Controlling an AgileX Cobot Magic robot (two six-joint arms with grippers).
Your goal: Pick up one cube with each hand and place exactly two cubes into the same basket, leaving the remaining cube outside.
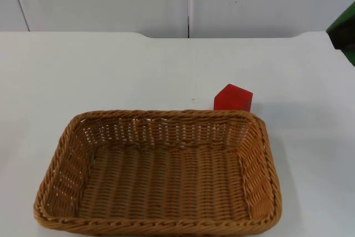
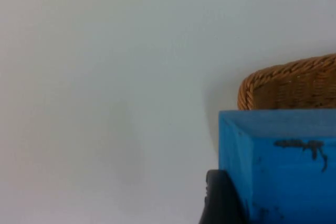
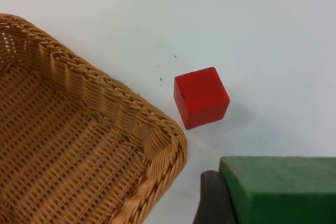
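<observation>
We've got the left gripper (image 2: 247, 203) clamped on the blue cube (image 2: 278, 166) and the right gripper (image 3: 231, 203) clamped on the green cube (image 3: 283, 187), both near the basket (image 1: 161, 116) for dropping in. The red cube (image 1: 233, 98) sits just behind the rim, probably the leftover.

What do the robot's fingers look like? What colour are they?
The left end effector's fingertip, above the white table, is black, smooth and rounded, with a slight shine. The right end effector's fingertip, near the basket's corner, is dark, nearly black, with a rounded edge too.
</observation>
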